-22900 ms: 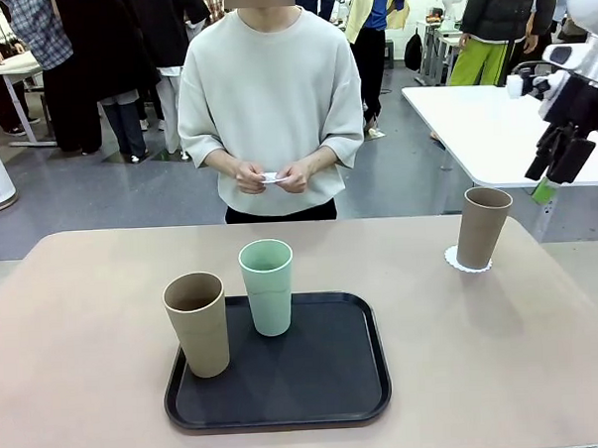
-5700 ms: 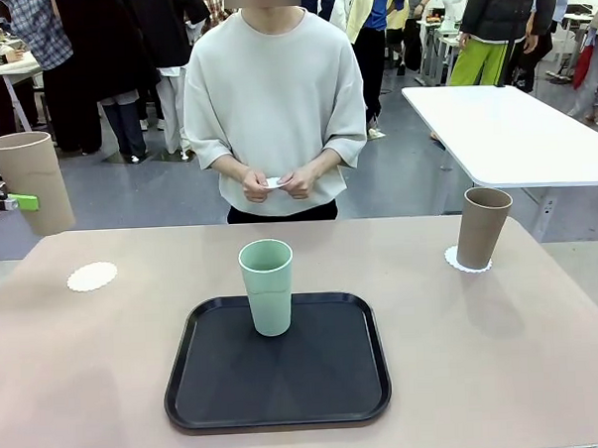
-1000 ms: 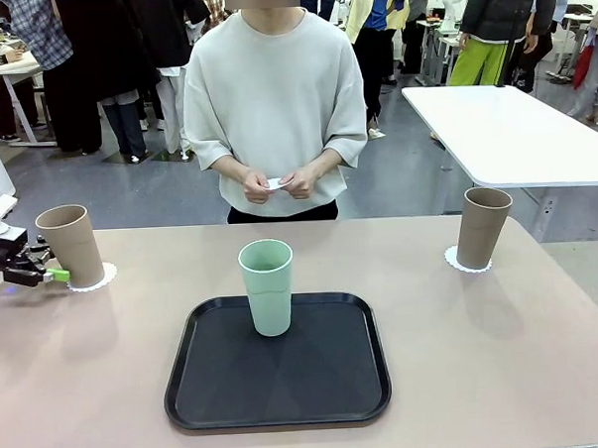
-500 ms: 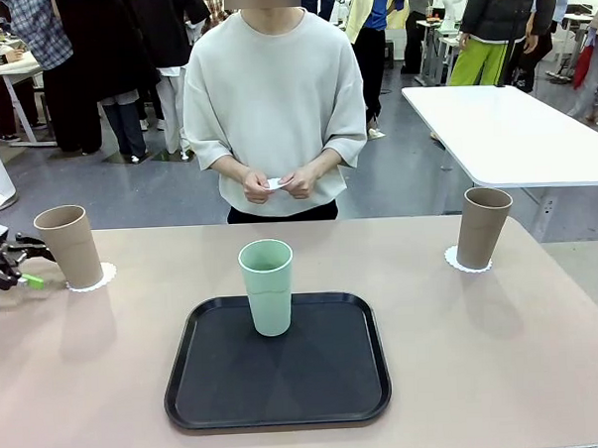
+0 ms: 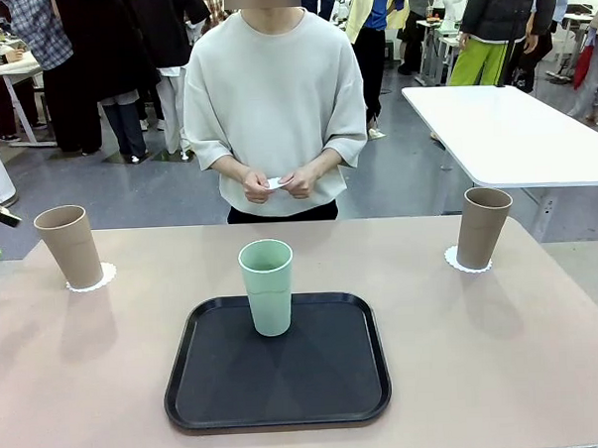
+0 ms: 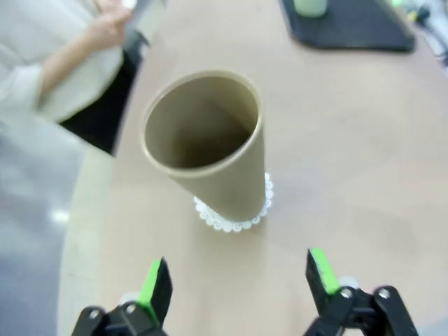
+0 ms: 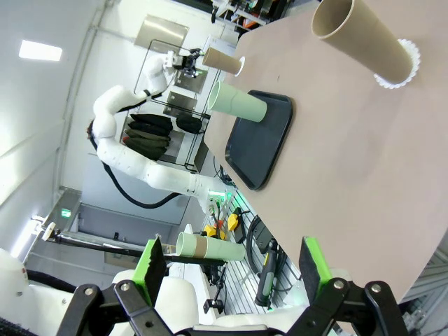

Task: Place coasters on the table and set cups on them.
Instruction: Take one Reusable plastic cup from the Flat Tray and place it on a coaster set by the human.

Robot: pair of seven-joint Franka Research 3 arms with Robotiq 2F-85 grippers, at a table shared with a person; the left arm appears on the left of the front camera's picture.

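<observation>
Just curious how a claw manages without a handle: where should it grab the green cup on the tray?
Probably its upper half, approached level from the robot's side, squeezing across the wall: the green cup stands upright, handleless, widening toward the rim, alone on the black tray.

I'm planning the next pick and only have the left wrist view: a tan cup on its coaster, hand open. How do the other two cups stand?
Observer: The other tan cup stands upright on its own coaster, near the right edge of the table.
Operator: And the mint one?
Observer: The mint green cup stands upright on the black tray, with no coaster under it.
Operator: Any spare coaster around?
Observer: The person at the far side holds a small white piece in both hands; it is probably the coaster.
</observation>
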